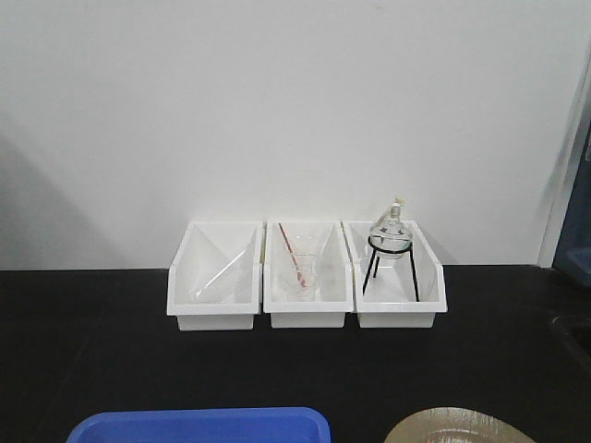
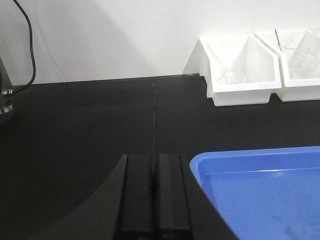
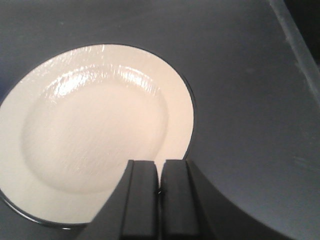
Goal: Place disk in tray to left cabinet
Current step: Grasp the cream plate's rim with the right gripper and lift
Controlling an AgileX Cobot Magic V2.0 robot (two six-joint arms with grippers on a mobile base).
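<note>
The tan disk (image 3: 95, 130) with a thin black rim lies flat on the black counter; a slice of it shows in the front view (image 1: 459, 427) at the bottom right. My right gripper (image 3: 160, 167) hangs above the disk's near right edge, shut with nothing between its fingers. The blue tray (image 2: 260, 192) sits on the counter, seen also in the front view (image 1: 199, 426) at the bottom left. Just left of the tray's corner my left gripper (image 2: 154, 162) is shut and holds nothing. The left cabinet is the left one of the white bins.
Three white bins (image 1: 305, 275) stand in a row against the white wall, holding glassware; the right one has a flask on a black wire stand (image 1: 390, 254). A black cable (image 2: 27, 45) hangs at the far left in the left wrist view.
</note>
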